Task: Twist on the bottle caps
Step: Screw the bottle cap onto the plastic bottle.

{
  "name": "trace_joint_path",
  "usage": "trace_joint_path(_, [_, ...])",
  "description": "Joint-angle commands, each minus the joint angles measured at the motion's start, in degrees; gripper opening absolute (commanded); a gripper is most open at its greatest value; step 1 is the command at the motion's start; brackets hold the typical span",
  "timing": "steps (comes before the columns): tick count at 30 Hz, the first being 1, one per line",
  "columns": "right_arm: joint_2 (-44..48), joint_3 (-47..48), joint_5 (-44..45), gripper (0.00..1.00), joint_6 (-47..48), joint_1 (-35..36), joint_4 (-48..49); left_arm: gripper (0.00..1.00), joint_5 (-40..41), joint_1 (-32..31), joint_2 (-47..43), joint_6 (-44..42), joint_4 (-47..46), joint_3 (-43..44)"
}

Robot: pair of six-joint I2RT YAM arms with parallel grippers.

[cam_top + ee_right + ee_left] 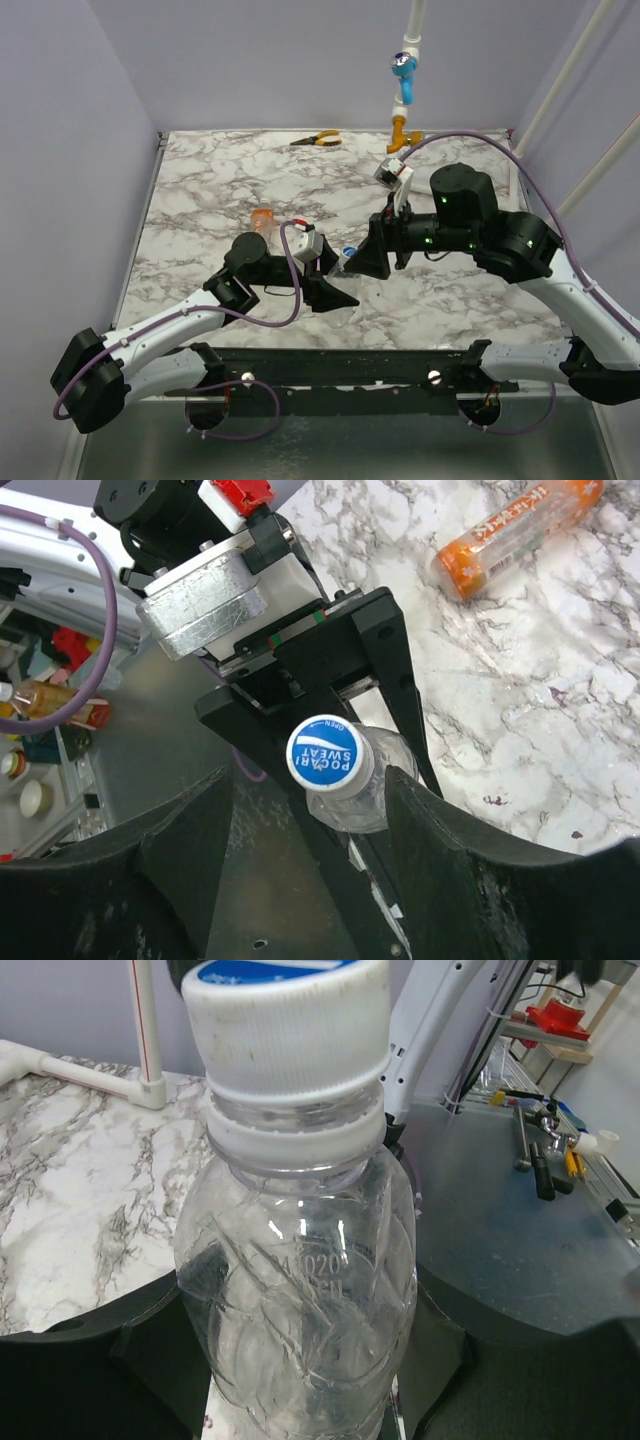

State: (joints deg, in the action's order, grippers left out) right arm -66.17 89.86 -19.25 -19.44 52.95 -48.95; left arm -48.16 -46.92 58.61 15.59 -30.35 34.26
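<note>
Below its cap [285,1030], the clear bottle [300,1300] is cut off.

A cap [324,756] sits on the bottle [300,1300], pliers [316,140] far behind.

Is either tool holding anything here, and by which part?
The left tool holds the clear bottle by its body, below the neck. The right tool sits open around the cap, gripping nothing.

Lab/workshop: pliers [315,140], tool bench [520,1230]
</note>
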Motion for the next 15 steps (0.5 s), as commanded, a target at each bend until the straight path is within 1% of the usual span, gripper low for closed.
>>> trace_joint_path(1, [-1.6,-0.5,-3.2,0.64,1.3,0.5,1.7,0.39,-2.6,0.2,-0.8,0.5,0.2,-0.1])
trace_joint_path(15, [-2.2,-0.8,-3.9,0.52,1.3,0.4,2.3,0.39,-2.6,0.2,-0.7,0.5,0.2,-0.3])
